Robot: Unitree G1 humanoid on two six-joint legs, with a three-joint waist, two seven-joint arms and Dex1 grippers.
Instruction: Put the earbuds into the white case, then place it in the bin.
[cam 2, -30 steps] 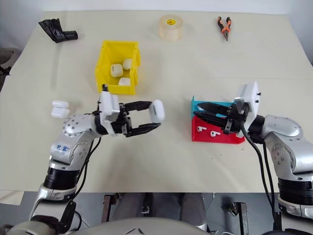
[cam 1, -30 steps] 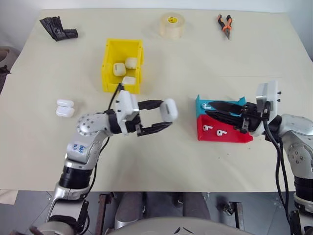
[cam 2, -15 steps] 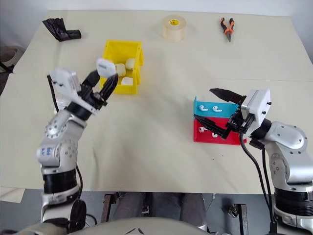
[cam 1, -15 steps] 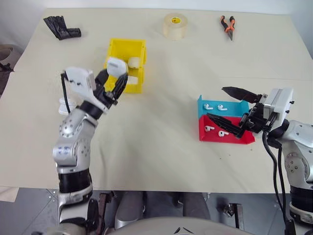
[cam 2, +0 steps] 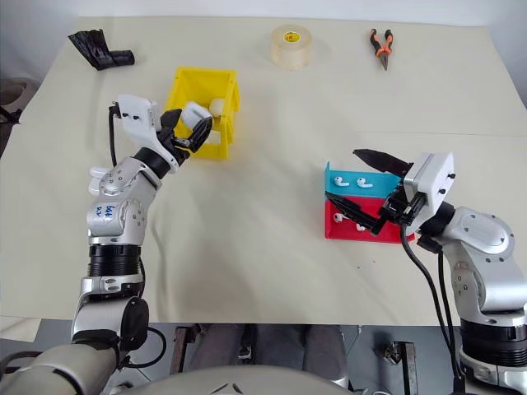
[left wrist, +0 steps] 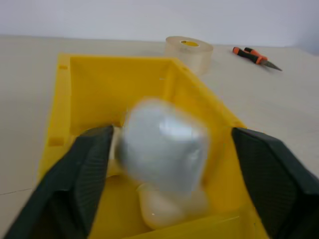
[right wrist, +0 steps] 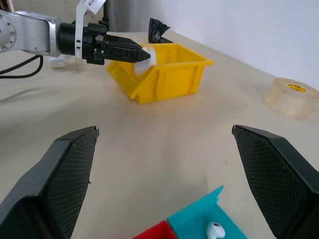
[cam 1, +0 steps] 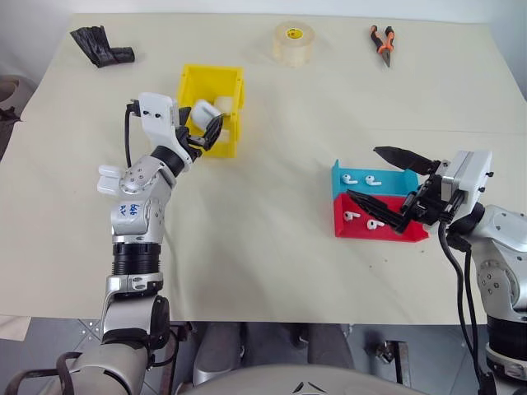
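On your beige worktop (cam 1: 272, 247) you have a translucent roll of packing tape (cam 1: 293, 43), orange-handled pliers (cam 1: 381, 41), a crumpled black plastic piece (cam 1: 100, 46), and adjoining shallow blue (cam 1: 372, 179) and red trays (cam 1: 380, 231).

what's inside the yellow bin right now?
The yellow bin holds white cases. One more white case sits between the fingers of the open left hand, over the bin's front. That hand and case cover the front of the floor, so the exact count is unclear.
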